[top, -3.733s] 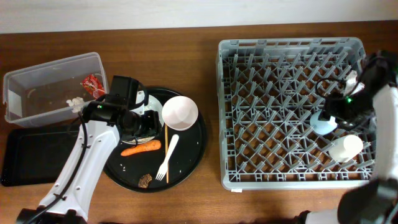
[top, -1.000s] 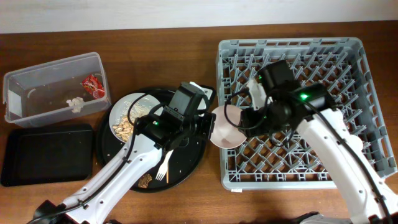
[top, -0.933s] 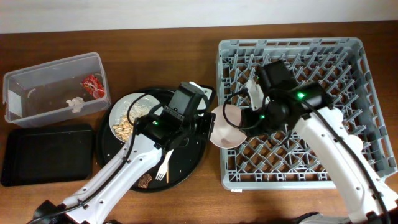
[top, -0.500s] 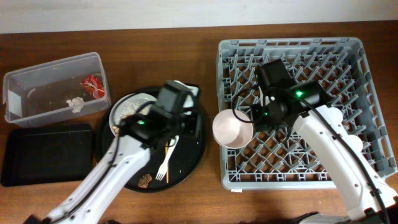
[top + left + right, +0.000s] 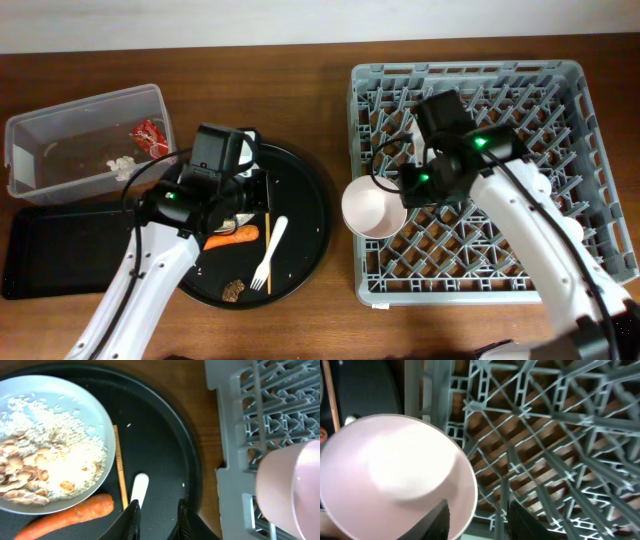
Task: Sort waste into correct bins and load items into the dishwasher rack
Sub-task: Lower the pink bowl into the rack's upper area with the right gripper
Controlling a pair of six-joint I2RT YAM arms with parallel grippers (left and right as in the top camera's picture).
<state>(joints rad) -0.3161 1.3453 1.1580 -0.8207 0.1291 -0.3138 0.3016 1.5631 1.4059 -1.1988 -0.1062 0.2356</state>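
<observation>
The pinkish-white bowl [image 5: 372,207] lies mouth-up at the left edge of the grey dishwasher rack [image 5: 480,60]. My right gripper [image 5: 480,520] is open astride its rim; one finger is inside the bowl [image 5: 395,475] and the other stands clear outside it. My left gripper [image 5: 157,522] is open and empty above the round black tray [image 5: 165,435]. Beside it are the plate [image 5: 50,445] of rice scraps, the carrot [image 5: 70,515] and the white fork [image 5: 268,255]. A brown lump [image 5: 235,289] lies near the tray's front.
The clear tub [image 5: 60,125] at the far left holds a red wrapper [image 5: 150,135] and a white tissue [image 5: 122,165]. The shallow black tray [image 5: 55,250] lies in front of it. A thin wooden stick [image 5: 120,467] rests beside the plate.
The left gripper let go of the bowl and drew back left over the plate. The right gripper brought the bowl mouth-up onto the rack's left edge and its jaws have opened.
</observation>
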